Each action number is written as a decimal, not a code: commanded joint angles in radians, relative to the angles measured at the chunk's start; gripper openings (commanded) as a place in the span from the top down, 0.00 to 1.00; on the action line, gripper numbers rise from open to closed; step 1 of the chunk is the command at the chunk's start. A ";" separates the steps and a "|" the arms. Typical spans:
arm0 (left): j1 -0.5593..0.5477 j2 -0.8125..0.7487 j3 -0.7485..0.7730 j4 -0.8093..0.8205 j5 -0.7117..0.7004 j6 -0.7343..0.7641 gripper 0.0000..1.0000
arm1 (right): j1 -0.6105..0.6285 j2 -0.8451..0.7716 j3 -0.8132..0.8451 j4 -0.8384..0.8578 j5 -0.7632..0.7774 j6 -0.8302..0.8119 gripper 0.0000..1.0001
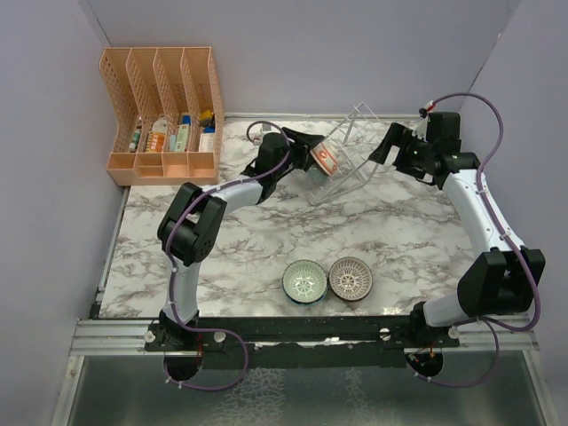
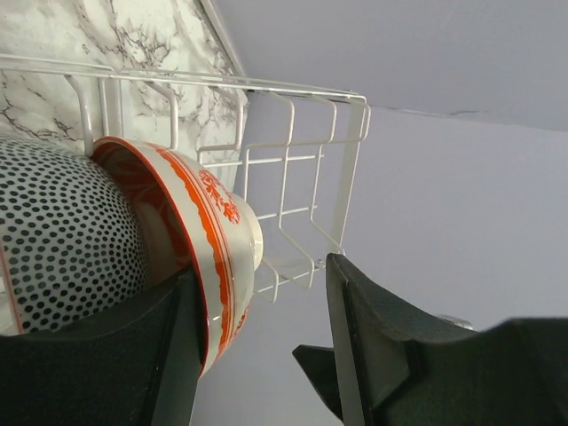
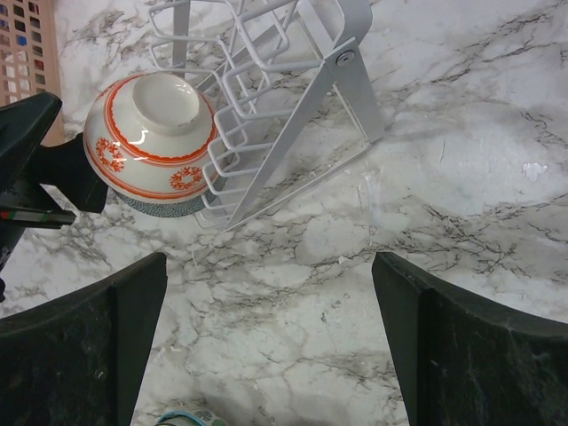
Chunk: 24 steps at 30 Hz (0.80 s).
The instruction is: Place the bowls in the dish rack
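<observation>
**Dish rack** [image 1: 355, 151]: a thin white wire frame, angular, with slanted slots. It stands on the marble-patterned table [image 1: 248, 240] and holds two bowls.

**Red-rimmed bowl** [image 3: 151, 146]: set on edge in the rack's end slot on the left arm's side. Its pale foot ring is turned toward the rack's other slots and its reddish-brown inside faces away from them. The outside is glossy white with red bands and medallions.

**Left pincer** [image 2: 263, 284]: at that same end of the rack, jaws parted. One finger lies on the bowl's inner side near the rim. The other stands clear of the outer wall with a visible gap, so the bowl is released.

**Right pincer** [image 3: 269, 266]: at the rack's opposite end, jaws spread wide, nothing between them.

**Teal-green bowl** [image 1: 304, 281] and **brown-grey bowl** [image 1: 351, 278]: upright on the table, well in front of the rack and just beside each other. Both are round, with radial patterns inside.

**Orange organizer** [image 1: 164, 115]: slotted plastic, left of the rack. Its compartments hold small items too small to identify.
</observation>
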 commanded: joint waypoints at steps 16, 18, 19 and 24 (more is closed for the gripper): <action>0.037 -0.130 -0.075 -0.119 0.078 0.059 0.41 | -0.007 -0.049 -0.034 0.038 -0.025 0.006 0.00; 0.039 -0.142 -0.078 -0.141 0.078 0.073 0.40 | -0.008 -0.053 -0.038 0.037 -0.026 0.007 0.00; 0.041 -0.148 -0.081 -0.149 0.081 0.079 0.39 | -0.008 -0.055 -0.039 0.038 -0.026 0.008 0.00; 0.052 -0.196 -0.102 -0.201 0.097 0.118 0.38 | -0.008 -0.067 -0.052 0.039 -0.031 0.010 0.00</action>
